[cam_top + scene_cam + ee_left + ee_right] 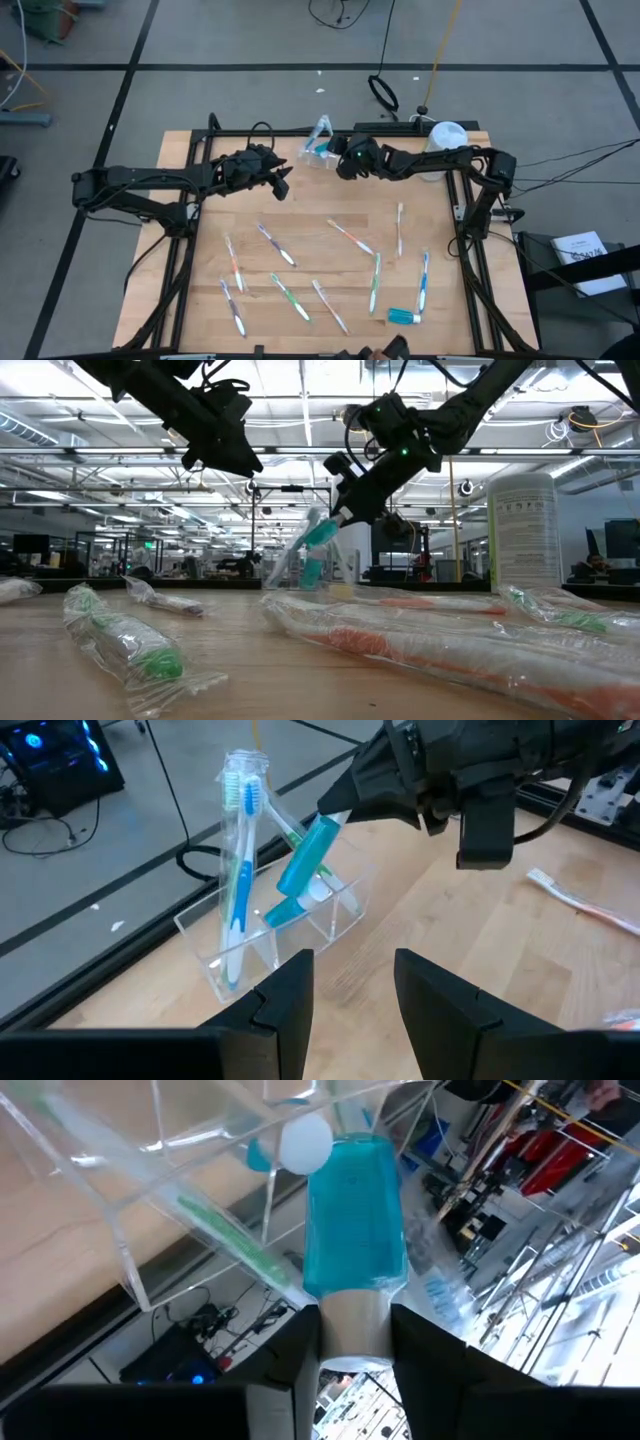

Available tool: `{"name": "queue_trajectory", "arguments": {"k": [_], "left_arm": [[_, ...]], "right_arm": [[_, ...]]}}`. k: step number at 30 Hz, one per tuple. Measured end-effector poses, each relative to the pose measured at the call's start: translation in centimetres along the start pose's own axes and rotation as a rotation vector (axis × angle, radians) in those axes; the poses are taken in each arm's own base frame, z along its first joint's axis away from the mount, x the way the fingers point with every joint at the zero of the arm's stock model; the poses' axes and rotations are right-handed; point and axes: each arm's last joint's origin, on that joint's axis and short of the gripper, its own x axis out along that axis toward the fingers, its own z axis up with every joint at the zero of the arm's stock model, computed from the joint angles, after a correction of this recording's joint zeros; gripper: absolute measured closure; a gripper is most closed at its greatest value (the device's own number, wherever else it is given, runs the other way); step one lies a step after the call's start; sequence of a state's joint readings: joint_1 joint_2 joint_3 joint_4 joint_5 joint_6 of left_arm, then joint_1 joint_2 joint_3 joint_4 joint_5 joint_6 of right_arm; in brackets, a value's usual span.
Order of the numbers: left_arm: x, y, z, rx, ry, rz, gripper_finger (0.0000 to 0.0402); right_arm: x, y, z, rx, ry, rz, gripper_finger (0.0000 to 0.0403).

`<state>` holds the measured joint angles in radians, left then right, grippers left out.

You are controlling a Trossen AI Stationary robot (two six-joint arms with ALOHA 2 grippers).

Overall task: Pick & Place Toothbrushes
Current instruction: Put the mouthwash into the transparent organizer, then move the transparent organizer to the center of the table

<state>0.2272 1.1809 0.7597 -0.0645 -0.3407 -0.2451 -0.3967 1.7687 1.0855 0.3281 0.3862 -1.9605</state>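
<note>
A clear holder [318, 148] stands at the table's far edge. In it stand a wrapped blue toothbrush [240, 870] and a green one [300, 845], and a short blue tube [290, 910] lies there. My right gripper [345, 162] is over the holder, shut on a second blue tube [310, 855]. My left gripper [283, 183] hovers open and empty to the near left of the holder. Several wrapped toothbrushes [350, 237] lie flat on the table. My right gripper pinches the tube's white cap end [355, 1320] between its two fingers. The fingers slant down from the table's right. The tube hangs tilted below them, clear of the table, its blue end [288, 880] down in the holder's open top.
A white canister [447, 135] stands at the far right corner. Another blue tube [404, 317] lies near the front right edge. Wrapped toothbrushes are scattered over the table's middle and near half [290, 296]. Bare wood lies between the holder and these.
</note>
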Motion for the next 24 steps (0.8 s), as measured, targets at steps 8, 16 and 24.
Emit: {"name": "queue_trajectory", "arguments": {"k": [8,16,24], "left_arm": [[0.0,0.0,0.01,0.004,-0.001,0.001,0.0254],[0.0,0.01,0.04,0.004,-0.002,0.001,0.0254],[0.0,-0.03,0.03,0.005,0.001,-0.011,0.0254]], "right_arm": [[0.39,0.35,-0.72,-0.039,-0.066,-0.021,0.0299],[0.44,0.38,-0.74,-0.021,-0.115,-0.04,0.0244],[0.29,0.07,-0.39,0.255,-0.123,-0.042,0.0208]]}}
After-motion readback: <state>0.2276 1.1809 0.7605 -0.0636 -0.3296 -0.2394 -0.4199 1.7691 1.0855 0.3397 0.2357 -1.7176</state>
